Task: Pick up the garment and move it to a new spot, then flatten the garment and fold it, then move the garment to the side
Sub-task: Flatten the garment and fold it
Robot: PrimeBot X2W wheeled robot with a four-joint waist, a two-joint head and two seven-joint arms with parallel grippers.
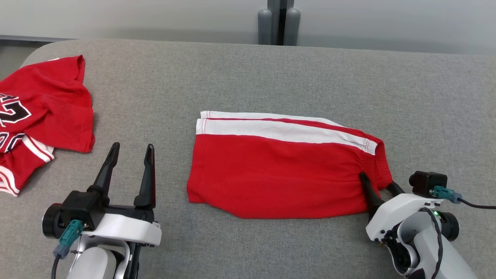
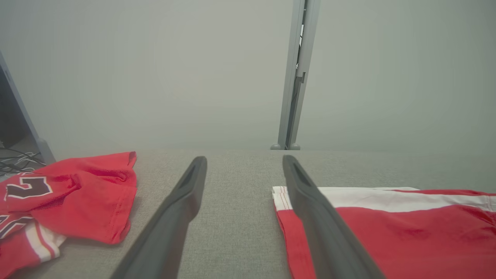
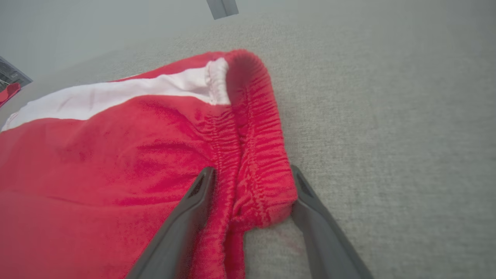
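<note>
Right end effector point(image 3: 252, 170) up close: its two dark fingers point(image 3: 182, 224) stand wide apart astride the gathered waistband point(image 3: 259, 147) of the red shorts point(image 1: 279, 174). One finger is over the red cloth and the other over the bare table point(image 1: 248, 66) just beside the elastic's corner, so it is open with nothing pinched. Over to the left end effector point(image 1: 133, 145): jaws spread and empty too, low over the table, with the shorts just to its right. And another garment point(image 1: 50, 104), the one with the black numerals, lies in a crumpled heap off to that end effector's left, near it and well apart from the right one. By the look of it, the shorts are already laid out and partly folded. So, as I read it, the folding falls to the right arm. The right one does best to close its jaws on the waistband where it is. The left should stay where it is, open, and leave the heap alone. Then the right should pinch firmly and lift the waistband, so no trailing cloth drags the shorts askew on the way over into the fold.
</note>
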